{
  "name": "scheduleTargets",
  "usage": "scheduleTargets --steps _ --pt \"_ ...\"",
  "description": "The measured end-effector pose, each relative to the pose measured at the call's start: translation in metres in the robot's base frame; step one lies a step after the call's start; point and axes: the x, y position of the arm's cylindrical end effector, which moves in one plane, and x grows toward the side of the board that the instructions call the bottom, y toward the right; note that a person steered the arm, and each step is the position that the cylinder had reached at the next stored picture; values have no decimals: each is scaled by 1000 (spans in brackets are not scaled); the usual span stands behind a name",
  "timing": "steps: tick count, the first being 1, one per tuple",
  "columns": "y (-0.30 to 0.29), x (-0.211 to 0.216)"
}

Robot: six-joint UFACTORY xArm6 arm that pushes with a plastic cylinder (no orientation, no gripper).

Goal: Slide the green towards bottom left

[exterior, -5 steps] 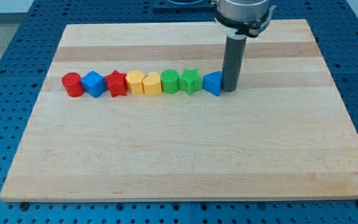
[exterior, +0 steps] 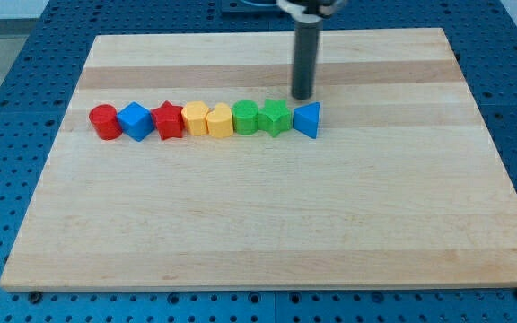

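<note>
Several blocks stand in a row across the wooden board (exterior: 258,215). From the view's left: a red cylinder (exterior: 105,121), a blue block (exterior: 136,120), a red star (exterior: 168,120), a yellow block (exterior: 195,117), a second yellow block (exterior: 219,120), a green block (exterior: 246,117), a green star (exterior: 275,117) and a blue triangle (exterior: 307,119). My tip (exterior: 302,97) is just above the row, above the blue triangle and up and to the right of the green star, touching no block.
The board lies on a blue perforated table (exterior: 7,90). The arm's body is cut off by the view's top edge.
My tip has moved up and to the left, from the right side of the blue triangle to a spot above it. The blocks have not moved.
</note>
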Motion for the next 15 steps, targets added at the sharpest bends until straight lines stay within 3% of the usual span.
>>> scheduleTargets --steps 2,7,11,15 --pt "-12 25" --pt "-12 162" --pt "-98 185" --pt "-172 159"
